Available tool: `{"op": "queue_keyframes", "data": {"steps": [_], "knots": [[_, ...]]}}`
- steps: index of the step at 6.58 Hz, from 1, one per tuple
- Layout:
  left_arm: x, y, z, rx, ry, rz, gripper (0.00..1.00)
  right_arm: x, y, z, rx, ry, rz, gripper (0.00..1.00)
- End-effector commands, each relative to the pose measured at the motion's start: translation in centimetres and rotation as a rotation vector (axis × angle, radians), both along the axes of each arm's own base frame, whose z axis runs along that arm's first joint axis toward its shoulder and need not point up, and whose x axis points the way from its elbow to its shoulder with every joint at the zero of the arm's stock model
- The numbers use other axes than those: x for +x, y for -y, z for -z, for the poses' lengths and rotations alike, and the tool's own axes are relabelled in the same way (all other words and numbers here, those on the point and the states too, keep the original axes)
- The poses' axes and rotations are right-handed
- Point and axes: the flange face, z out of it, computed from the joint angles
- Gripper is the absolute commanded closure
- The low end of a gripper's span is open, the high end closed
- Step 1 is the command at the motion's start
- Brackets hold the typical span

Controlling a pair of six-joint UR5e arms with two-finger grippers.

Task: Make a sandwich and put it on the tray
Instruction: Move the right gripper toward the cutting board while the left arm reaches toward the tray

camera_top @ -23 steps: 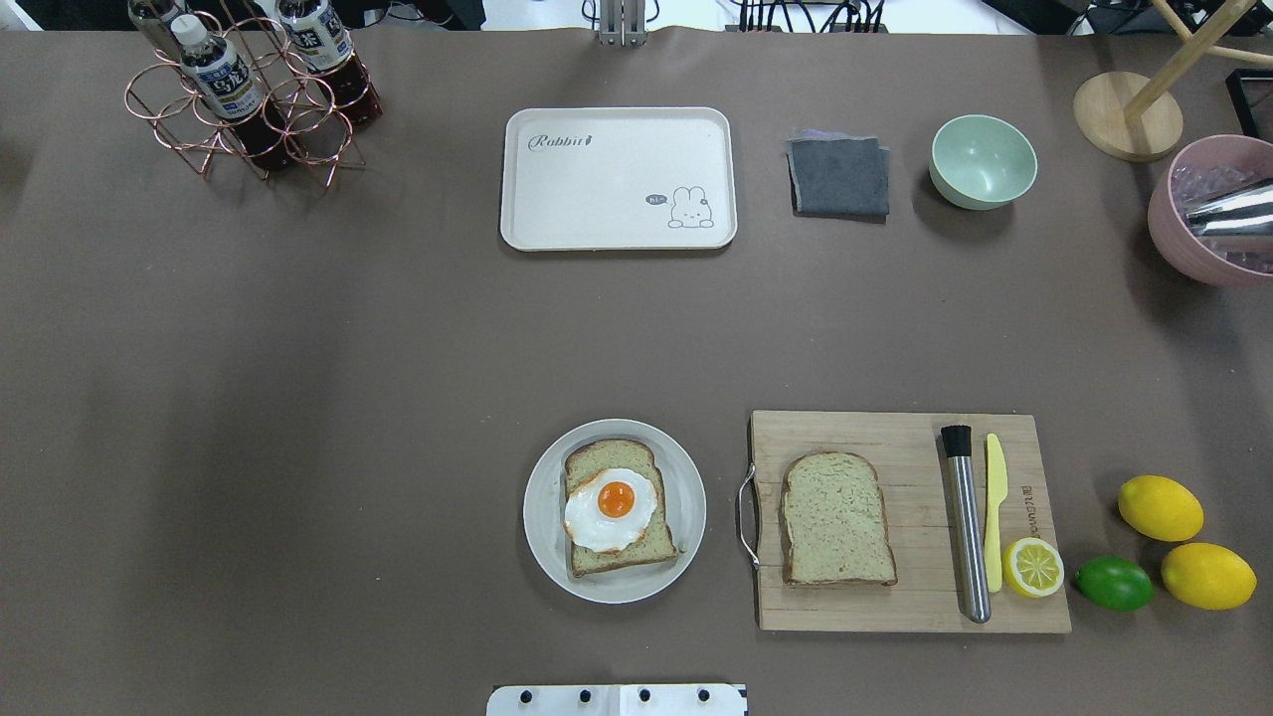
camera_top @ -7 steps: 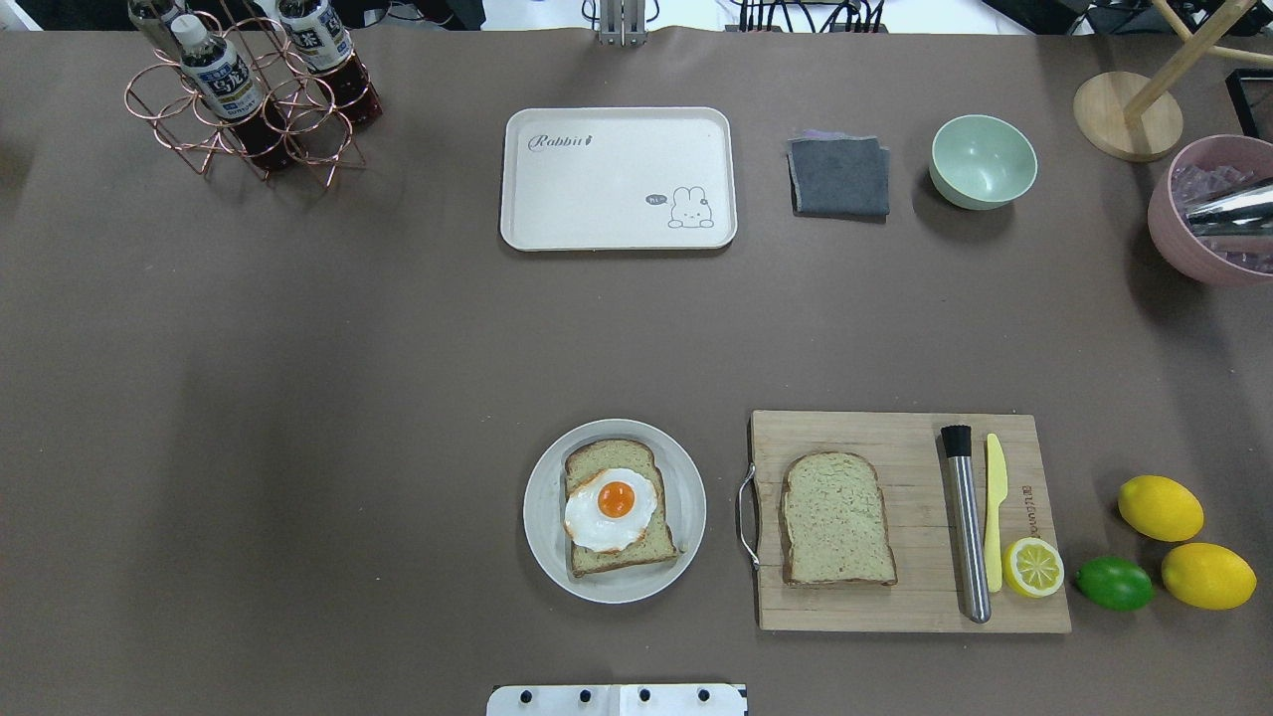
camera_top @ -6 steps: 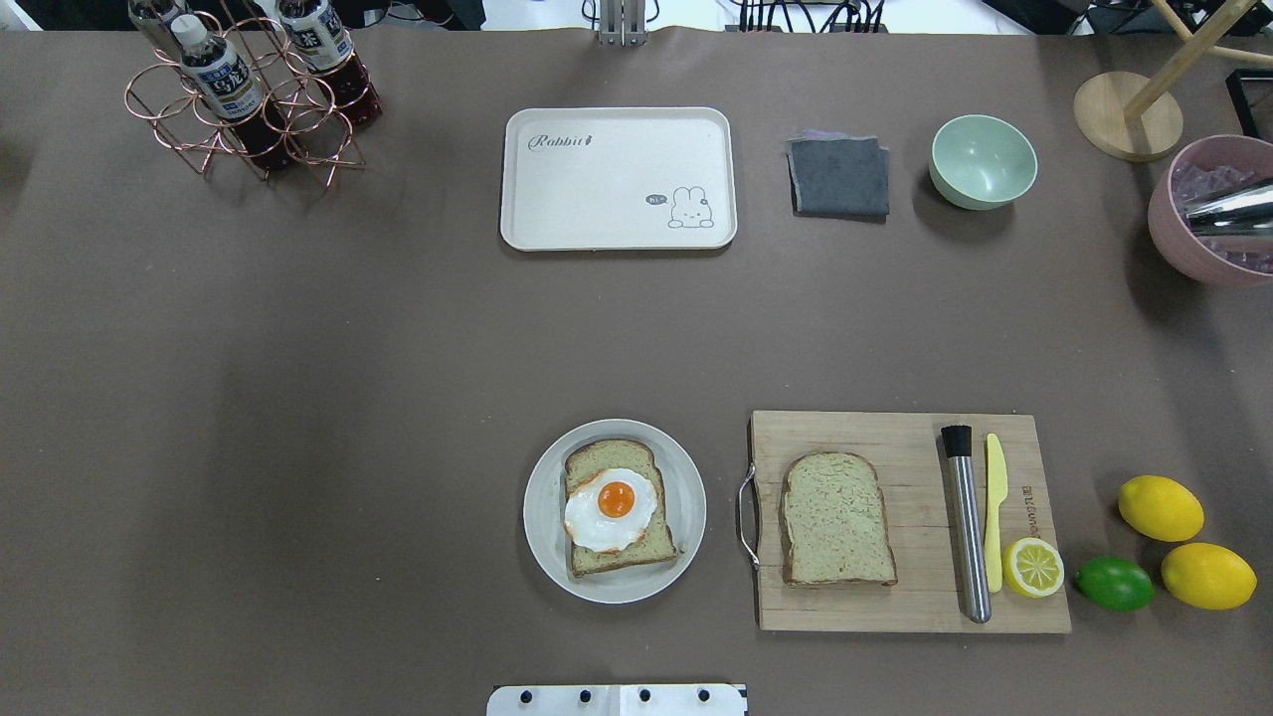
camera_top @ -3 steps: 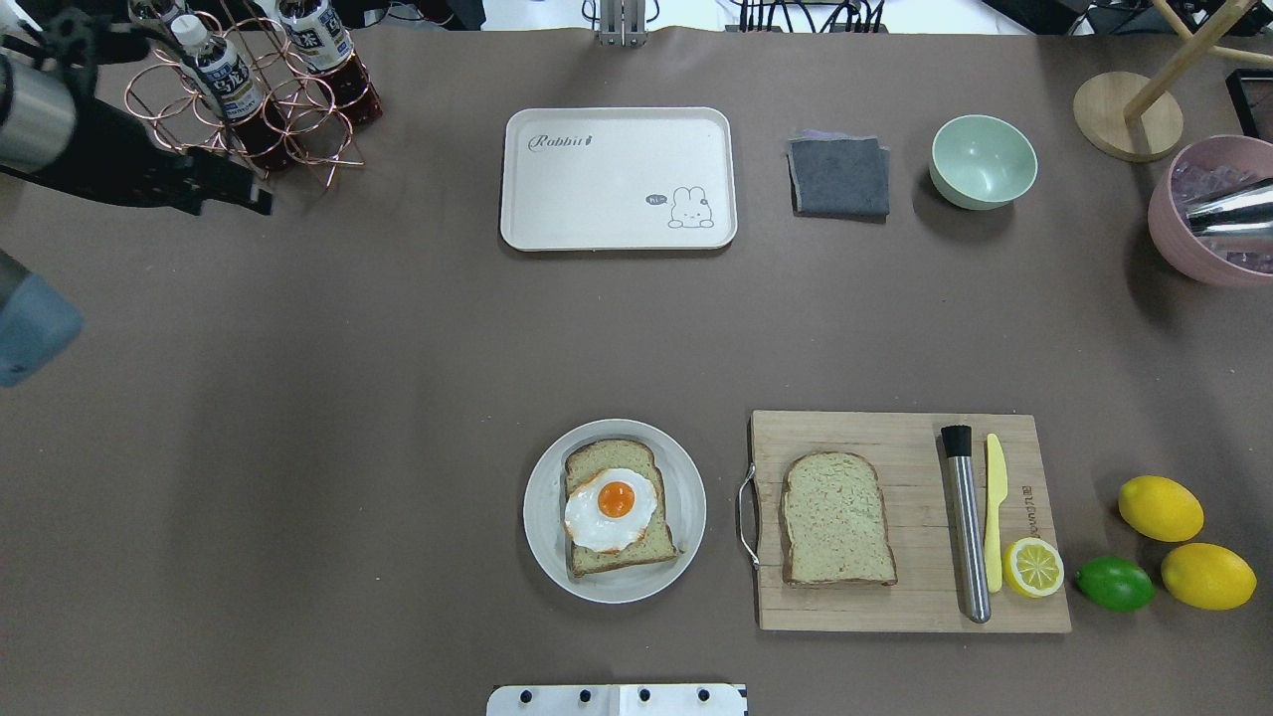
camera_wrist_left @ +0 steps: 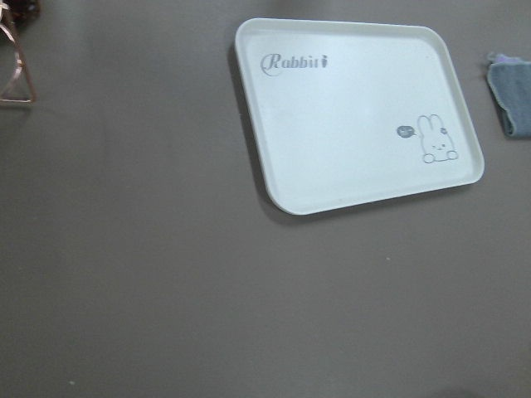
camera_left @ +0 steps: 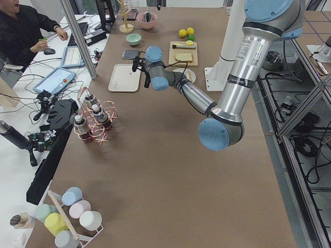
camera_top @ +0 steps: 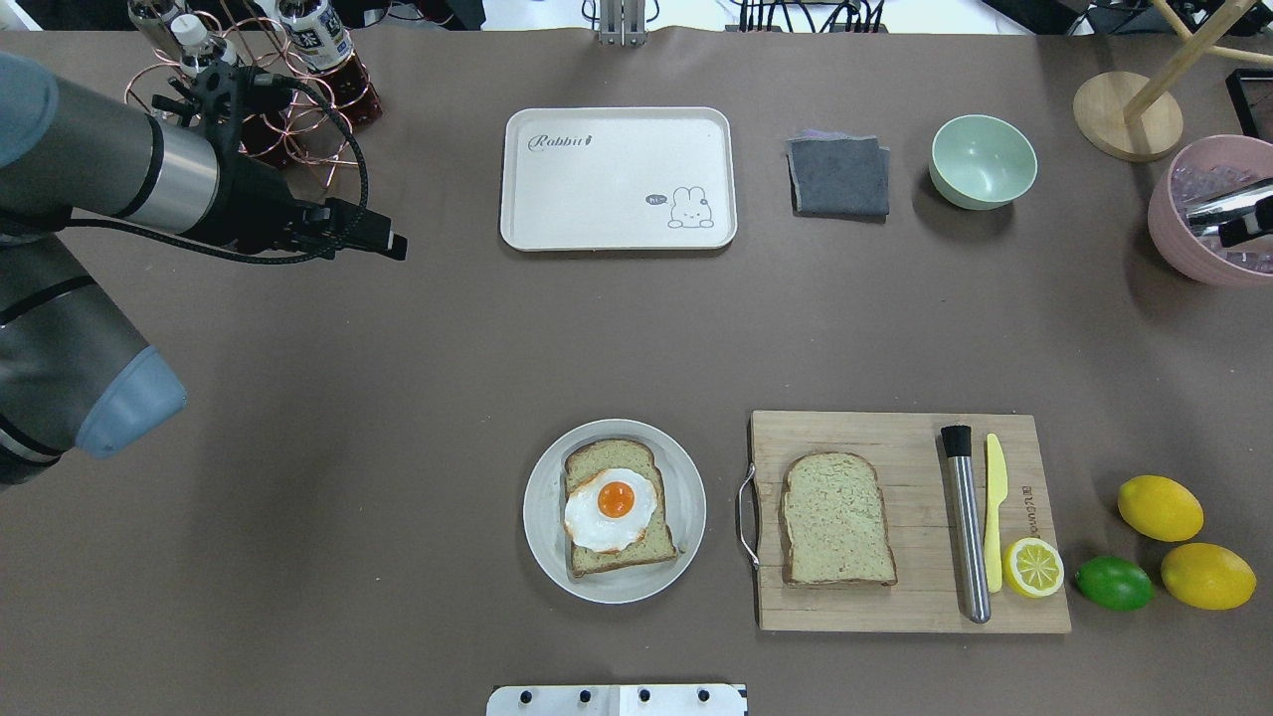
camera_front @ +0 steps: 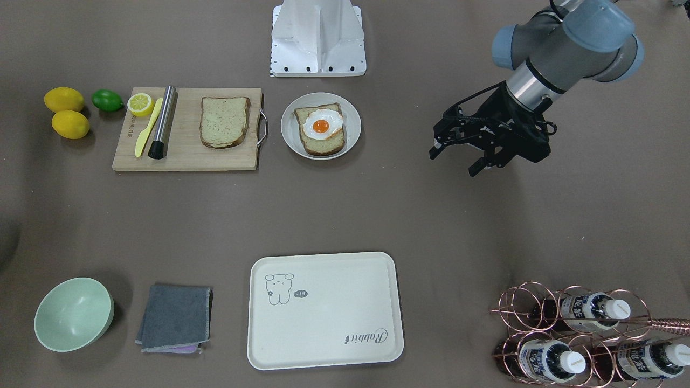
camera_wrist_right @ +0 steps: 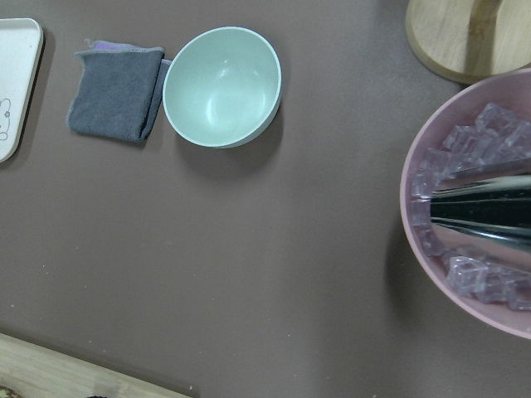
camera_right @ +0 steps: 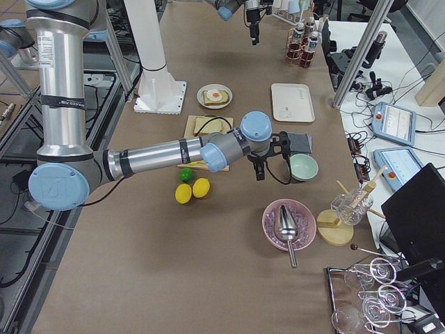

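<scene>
- sandwich (camera_top: 622, 557) is only half built: its lower slice with the egg (camera_top: 609, 512) lies on the round plate (camera_top: 542, 542), lower centre of the overhead view.
- top slice (camera_top: 837, 518) lies on the cutting board (camera_top: 895, 607), right of the plate.
- tray (camera_top: 617, 129) sits upper centre, well apart.
- my left gripper (camera_front: 455, 160), upper right in the front-facing view, is spread and holds nothing; of my right gripper (camera_right: 258, 172) i cannot tell.
- i'd pinch the top slice by its crust, keep it level, and lower it square over the egg.

Cream tray (camera_top: 597, 189) with grey line-drawn cartoon (camera_top: 690, 209) and script (camera_top: 559, 142). Speckled tan bread (camera_top: 835, 517), brown crust (camera_top: 840, 582). White egg (camera_top: 595, 532), orange yolk (camera_top: 616, 499). Pale-grey plate (camera_top: 542, 517), mint bowl (camera_top: 983, 161), dark-grey cloth (camera_top: 840, 177), yellow lemons (camera_top: 1160, 507), green lime (camera_top: 1114, 583), brown desk (camera_top: 398, 398).
</scene>
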Motion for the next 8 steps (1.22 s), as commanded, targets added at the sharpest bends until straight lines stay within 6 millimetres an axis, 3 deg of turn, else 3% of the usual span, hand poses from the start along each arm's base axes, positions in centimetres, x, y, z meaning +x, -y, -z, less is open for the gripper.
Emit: {"op": "queue_keyframes", "data": {"steps": [1,2,4,5,6,7,8], "knots": [[1.4,-1.2,0.8,-0.068,-0.024,0.029,0.02,-11.0,-1.4,3.1,-0.002,0.040,-0.052,0.01],[1.9,-1.4,0.5,-0.070,-0.015,0.044,0.02,-15.1,-2.8,4.9,-0.051,0.093,-0.056,0.01],[2.4,-1.5,-0.3,-0.090,-0.002,0.054,0.02,-25.3,-6.5,8.6,-0.055,0.128,-0.048,0.01],[2.9,-1.5,-0.4,-0.096,0.004,0.078,0.02,-28.6,-8.6,8.8,-0.041,0.114,-0.018,0.01],[3.7,-1.9,-1.0,-0.095,0.017,0.086,0.02,-29.5,-9.6,8.3,-0.043,0.105,0.002,0.14],[3.8,-1.8,-1.1,-0.094,0.021,0.090,0.02,-30.5,-10.7,8.0,-0.046,0.098,0.027,0.39],[4.2,-1.5,-1.3,-0.092,0.028,0.088,0.02,-31.1,-11.4,8.1,-0.047,0.099,0.043,0.40]]}}
